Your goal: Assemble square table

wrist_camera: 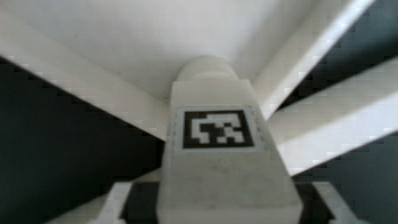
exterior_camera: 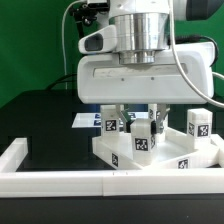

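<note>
The gripper (exterior_camera: 141, 128) is down over the square tabletop (exterior_camera: 150, 155), and between the jaws stands a white leg (wrist_camera: 219, 140) — tag facing the wrist camera, its rounded tip pointing away past the fingertips. The fingers (wrist_camera: 128, 200) look pressed to the leg's two flanks, so I'd call it clamped on the leg, held upright in the slab's front corner. Another leg (exterior_camera: 198, 125) stands outside the jaws, off to the exterior view's right, on the slab's corner. These look like light, stiff plastic blocks — smooth, probably slippery, so a grip on the flat sides, low and square, seems wisest. The border wall (exterior_camera: 60, 180) runs in front.
</note>
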